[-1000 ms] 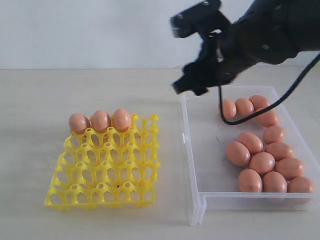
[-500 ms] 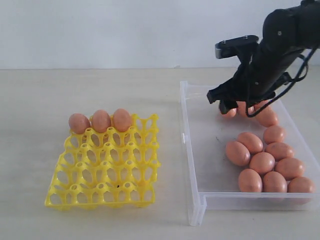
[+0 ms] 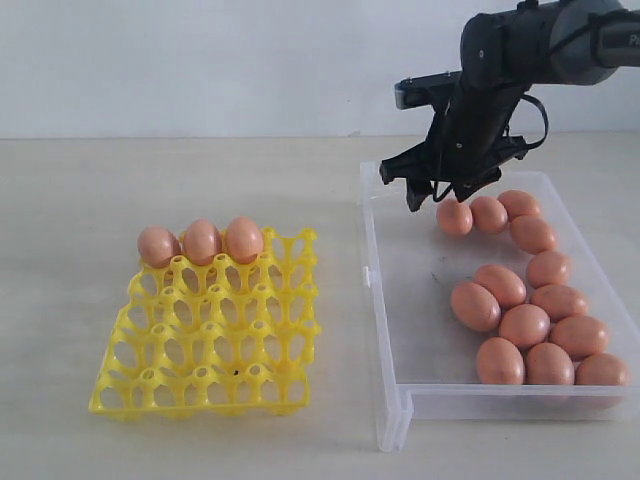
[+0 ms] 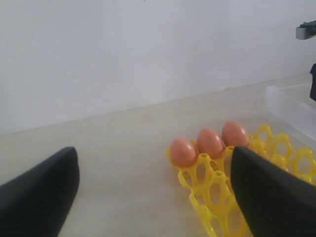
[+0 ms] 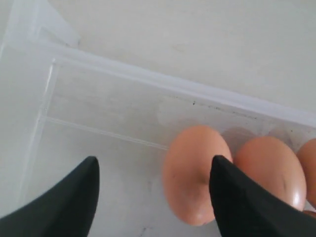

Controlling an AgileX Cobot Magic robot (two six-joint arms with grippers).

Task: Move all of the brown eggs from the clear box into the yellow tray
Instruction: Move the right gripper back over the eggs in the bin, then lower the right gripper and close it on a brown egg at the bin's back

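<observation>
Three brown eggs (image 3: 201, 241) stand in the far row of the yellow tray (image 3: 210, 345) on the left. Several more brown eggs (image 3: 525, 325) lie along the right side of the clear box (image 3: 405, 300). My right gripper (image 3: 430, 198) hangs open over the box's far left corner. The egg at the far left of the pile (image 5: 196, 173) lies below its jaws, under one fingertip (image 5: 232, 197); a second egg (image 5: 270, 170) sits just beyond. My left gripper (image 4: 154, 153) is open and empty, raised beside the tray (image 4: 212, 197), and is not seen in the exterior view.
The box's low wall (image 5: 163, 81) runs just past the right gripper. A latch tab (image 3: 366, 276) sticks out of the box's left wall toward the tray. The right arm's black cable (image 3: 535, 115) loops above the far eggs. Pale tabletop (image 3: 150, 440) surrounds both containers.
The right arm swung from above the box's far left corner out over the far eggs, then back a little left; its open gripper now hovers above and a little left of the leftmost egg. Eggs and tray are unmoved.
</observation>
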